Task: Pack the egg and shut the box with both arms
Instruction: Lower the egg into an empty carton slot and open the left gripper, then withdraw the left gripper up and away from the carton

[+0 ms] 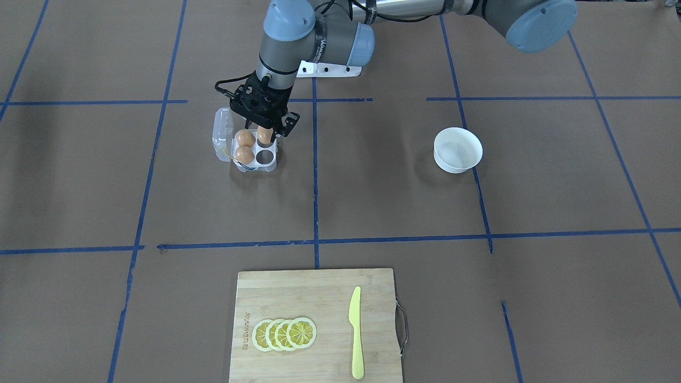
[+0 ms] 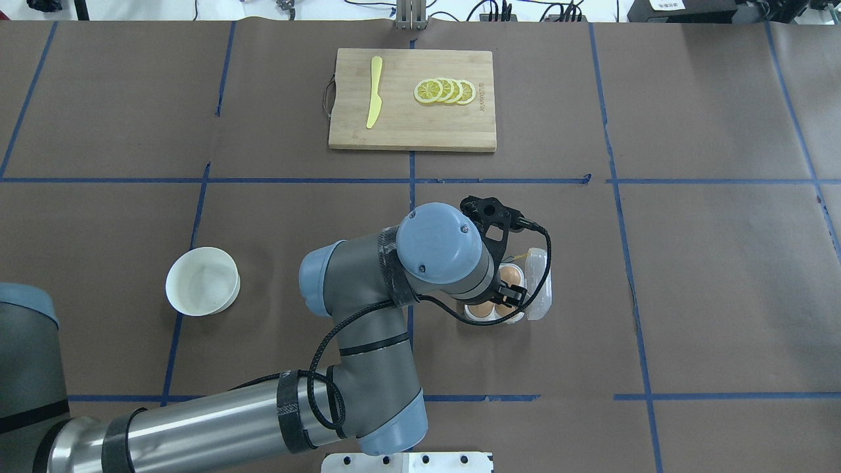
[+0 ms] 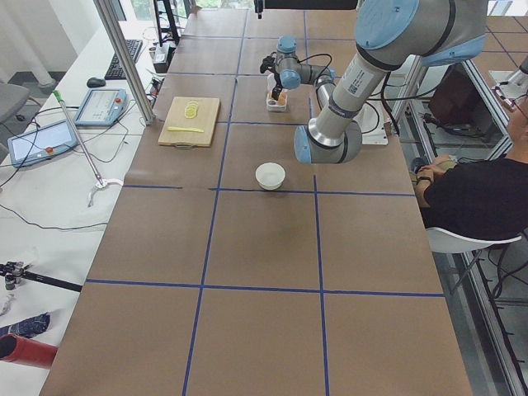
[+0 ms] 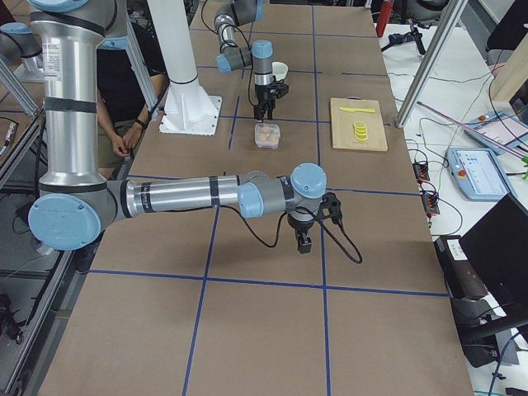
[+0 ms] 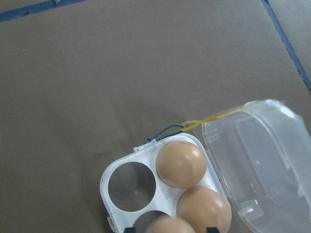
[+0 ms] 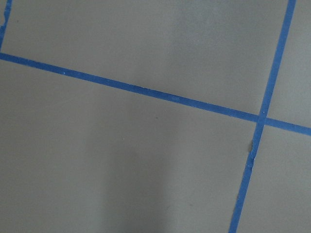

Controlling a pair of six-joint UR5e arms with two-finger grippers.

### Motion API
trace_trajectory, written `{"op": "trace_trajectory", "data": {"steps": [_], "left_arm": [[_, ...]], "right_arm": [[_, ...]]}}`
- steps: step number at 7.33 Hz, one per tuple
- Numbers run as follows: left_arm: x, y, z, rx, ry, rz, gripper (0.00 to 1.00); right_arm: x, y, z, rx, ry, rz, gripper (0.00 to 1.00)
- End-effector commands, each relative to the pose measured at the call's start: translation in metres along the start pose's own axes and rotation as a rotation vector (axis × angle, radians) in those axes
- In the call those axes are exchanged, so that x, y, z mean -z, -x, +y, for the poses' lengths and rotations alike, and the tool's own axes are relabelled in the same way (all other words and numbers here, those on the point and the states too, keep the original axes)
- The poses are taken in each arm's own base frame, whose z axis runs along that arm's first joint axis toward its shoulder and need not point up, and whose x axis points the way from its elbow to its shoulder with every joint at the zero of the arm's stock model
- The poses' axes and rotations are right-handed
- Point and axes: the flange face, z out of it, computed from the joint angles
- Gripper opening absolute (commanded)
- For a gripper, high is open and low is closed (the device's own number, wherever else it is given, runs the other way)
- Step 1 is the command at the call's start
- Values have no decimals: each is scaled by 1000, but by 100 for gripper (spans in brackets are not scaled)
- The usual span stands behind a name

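Note:
The clear egg box lies open, its lid standing on its edge beside the tray. Two brown eggs sit in the whitish tray, and one hole is empty. My left gripper is opening around a third egg, upright at the fourth hole; I cannot tell whether it rests in it. The left wrist view shows the tray, the lid and the third egg. My right gripper hangs over bare table far from the box; I cannot tell if it is open.
A white bowl stands on the table away from the box. A wooden cutting board at the far edge carries lemon slices and a yellow knife. A seated person is beside the table.

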Motion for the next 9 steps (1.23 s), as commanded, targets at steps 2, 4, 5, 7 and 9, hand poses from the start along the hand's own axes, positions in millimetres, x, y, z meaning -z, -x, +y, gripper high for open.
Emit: {"op": "trace_trajectory", "data": {"steps": [2, 4, 5, 7, 9], "left_arm": [[2, 0, 0, -6, -3, 2, 92], [25, 37, -12, -3, -26, -34, 91], [50, 75, -9, -61, -25, -83, 91], [83, 170, -33, -71, 41, -217, 91], [132, 321, 8, -132, 45, -209, 92]], "right_arm": [[0, 0, 0, 0, 0, 0, 100], [-3, 2, 0, 5, 6, 0, 100], [-4, 2, 0, 5, 8, 1, 100], [-3, 2, 0, 6, 5, 5, 100], [-1, 2, -1, 8, 2, 6, 100]]}}
